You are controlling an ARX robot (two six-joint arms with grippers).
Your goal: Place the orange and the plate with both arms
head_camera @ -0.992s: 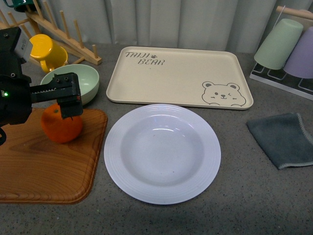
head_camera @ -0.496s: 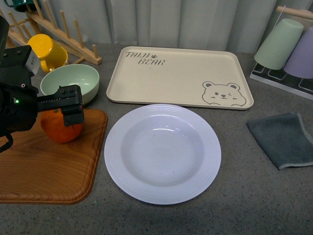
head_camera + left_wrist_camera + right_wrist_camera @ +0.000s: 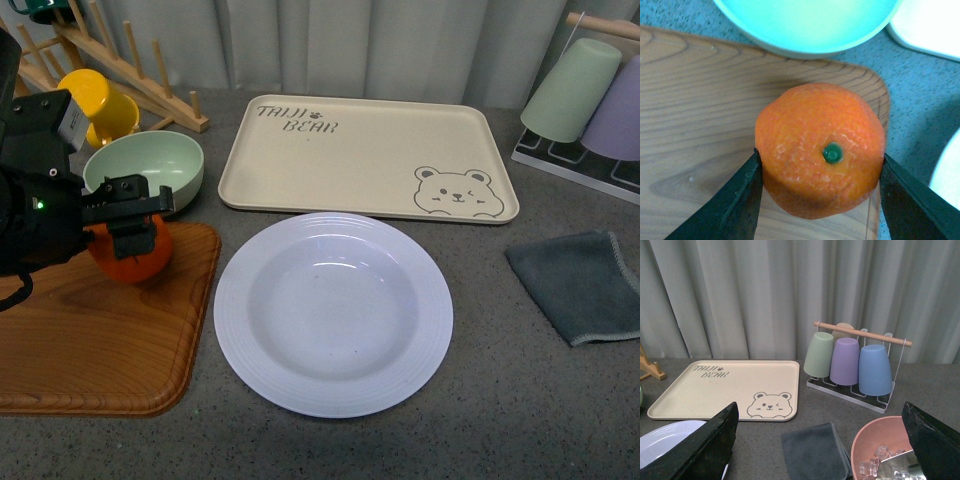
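Note:
The orange [image 3: 138, 262] rests at the far right corner of a wooden board [image 3: 90, 340], with my left gripper [image 3: 130, 232] shut on it from above. In the left wrist view the black fingers [image 3: 735, 205] press both sides of the orange [image 3: 820, 150], whose green stem spot faces up. The white plate [image 3: 430, 320] lies empty on the counter just right of the board. My right gripper [image 3: 820, 407] is open and holds nothing; it hangs above the counter, out of the front view. An edge of the plate [image 3: 670, 440] shows by its one finger.
A pale green bowl [image 3: 140, 165] sits just behind the orange. The beige bear-print tray [image 3: 370, 150] lies behind the plate. A yellow mug [image 3: 95, 100] hangs on a wooden rack. A grey cloth [image 3: 585, 285], a rack of cups [image 3: 580, 90] and a pink bowl of ice [image 3: 885, 450] are at the right.
My left gripper has come down around the orange and shut on it. The orange has shifted slightly toward the board's corner. The plate has not moved.

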